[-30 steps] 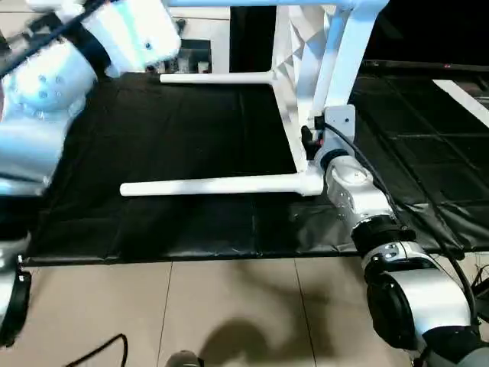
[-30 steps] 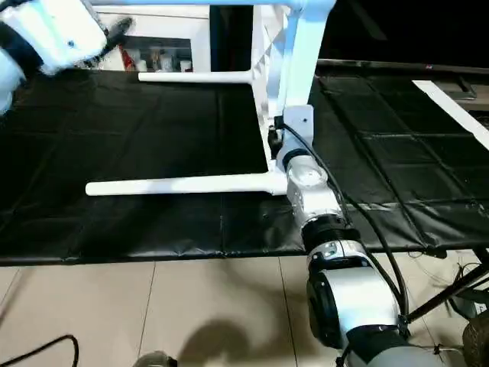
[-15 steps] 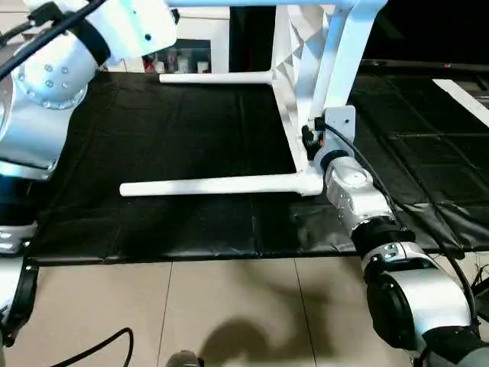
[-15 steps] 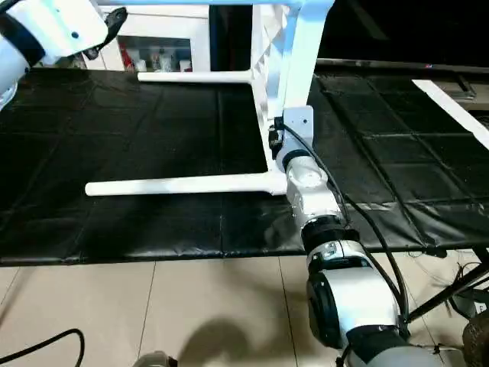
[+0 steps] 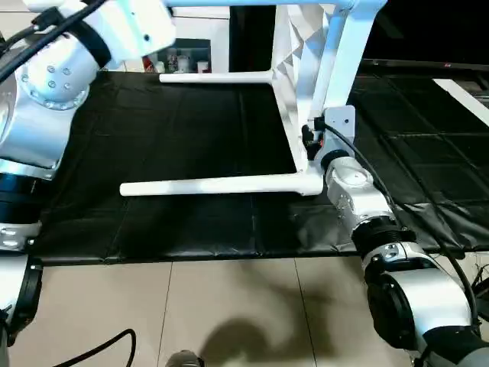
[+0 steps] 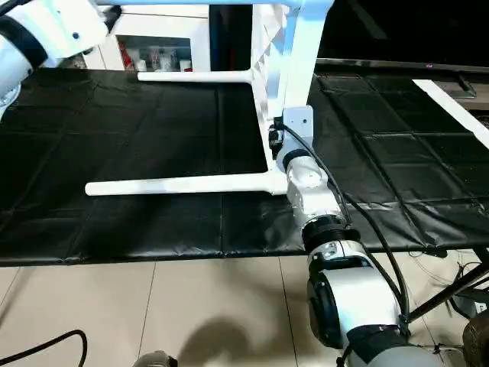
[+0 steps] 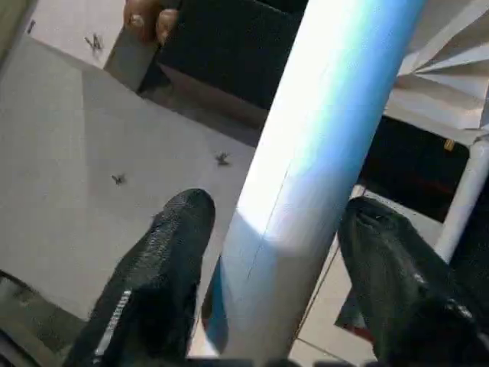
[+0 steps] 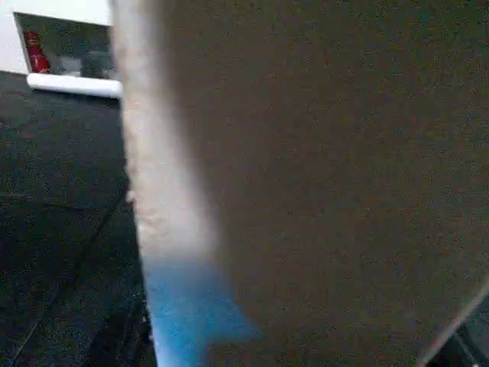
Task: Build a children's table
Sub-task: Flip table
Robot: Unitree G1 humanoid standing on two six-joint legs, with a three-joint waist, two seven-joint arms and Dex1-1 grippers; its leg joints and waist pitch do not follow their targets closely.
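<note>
Children's table [image 5: 302, 92] stands on its side on the black mat [image 5: 176, 145], ribbed underside facing my left, two legs [image 5: 214, 185] jutting level over the mat. My left claw [image 7: 271, 267] straddles an upper leg [image 7: 321, 153], black fingers [image 7: 164, 267] either side, small gaps showing. My right claw [image 5: 309, 138] sits at the tabletop edge; grip state I cannot tell. A person's fingertips [image 7: 145, 17] at the far edge.

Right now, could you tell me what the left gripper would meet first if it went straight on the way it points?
Most likely the white table leg: it already lies between the left gripper fingers, which straddle it.
</note>
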